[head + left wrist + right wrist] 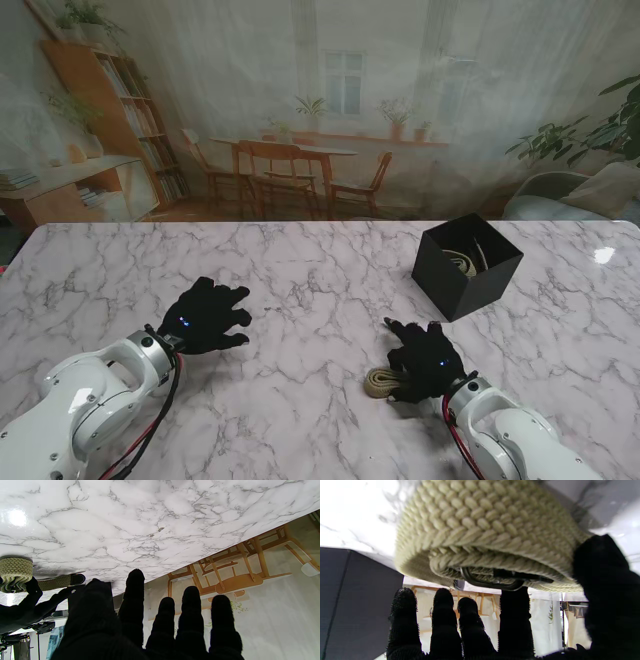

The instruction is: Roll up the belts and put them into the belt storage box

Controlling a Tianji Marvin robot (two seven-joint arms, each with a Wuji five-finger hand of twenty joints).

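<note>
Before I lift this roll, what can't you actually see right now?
- Rolled belt: stand view, mostly hidden under the right hand.
- Grip: right wrist view, blurred; fingers touch the buckle, but hold unclear.
- Belt storage box: contents partly hidden by its wall.
- Left hand: open, idle.

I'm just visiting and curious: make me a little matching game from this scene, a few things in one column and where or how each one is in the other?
Things:
1. left hand
2. right hand
3. black storage box
4. rolled woven belt

States:
A. on the table under a hand
B. fingers spread, holding nothing
C. open-topped, a belt already inside
D. pressing on the belt roll

Pairs: 1-B, 2-D, 3-C, 4-A
</note>
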